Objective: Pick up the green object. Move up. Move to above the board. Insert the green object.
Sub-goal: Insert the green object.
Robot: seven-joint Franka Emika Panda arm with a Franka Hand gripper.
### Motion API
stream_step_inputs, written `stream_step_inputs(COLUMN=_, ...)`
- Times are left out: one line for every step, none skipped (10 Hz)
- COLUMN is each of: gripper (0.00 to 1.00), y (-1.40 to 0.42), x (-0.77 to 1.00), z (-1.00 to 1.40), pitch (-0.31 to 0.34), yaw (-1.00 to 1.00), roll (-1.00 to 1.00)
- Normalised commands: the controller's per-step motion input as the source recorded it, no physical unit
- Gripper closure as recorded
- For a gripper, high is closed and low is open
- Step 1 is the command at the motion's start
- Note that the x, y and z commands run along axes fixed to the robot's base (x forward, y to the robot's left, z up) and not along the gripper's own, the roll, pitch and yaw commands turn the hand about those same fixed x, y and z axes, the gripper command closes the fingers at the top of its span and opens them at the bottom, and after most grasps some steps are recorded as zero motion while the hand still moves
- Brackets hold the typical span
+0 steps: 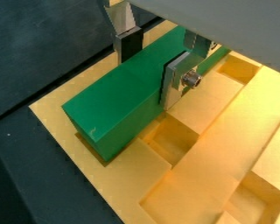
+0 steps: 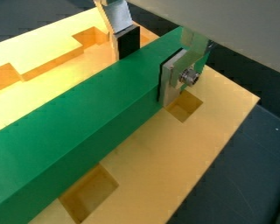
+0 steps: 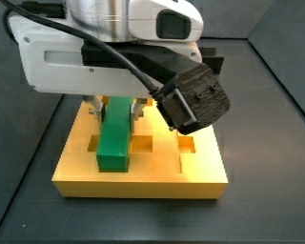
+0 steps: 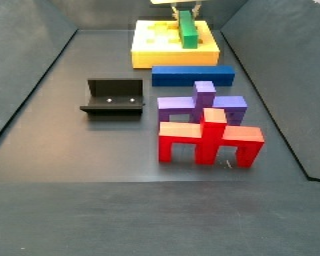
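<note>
We see a dark grey floor enclosed by dark walls, and on it, at the far end in a side view, the yellow-orange board with its square holes. In both side views the green object lies lengthwise along the board, to one side of its middle; whether it is fully seated in the groove or resting on top, we cannot tell. In both wrist views the gripper straddles this block, one silver finger pressed flat against its side face and the opposite finger at its other side, so the jaws are clamped on the green object. In a side view the white arm housing and a black wrist camera hang directly over the board, the fingers showing below the housing.

Taking the board as twelve o'clock in a side view, a flat blue slab lies just beside its near edge; toward six o'clock stands a purple piece, then a red piece, the two touching or nearly so. The dark fixture stands at about nine o'clock from the purple piece, well apart from it.
</note>
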Motion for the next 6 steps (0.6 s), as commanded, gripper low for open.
stream_step_inputs(gripper=1.00, y=0.00, x=0.28, z=-0.27, pitch=-0.033, yaw=-0.08, roll=-0.06)
stream_step_inputs(gripper=1.00, y=0.00, x=0.25, z=-0.29, pitch=-0.051, yaw=-0.12, roll=-0.07)
stream_step_inputs(gripper=1.00, y=0.00, x=0.06, z=-0.24, pitch=-0.089, yaw=-0.13, roll=-0.07)
stream_step_inputs(gripper=1.00, y=0.00, x=0.00, z=0.00, pitch=-0.023, yaw=0.00, roll=-0.01)
stream_step_inputs(gripper=1.00, y=0.00, x=0.00, z=0.00, pitch=0.001, yaw=0.00, roll=0.01)
stream_step_inputs(gripper=1.00, y=0.01, x=0.00, z=0.00, pitch=0.000, yaw=0.00, roll=0.01)
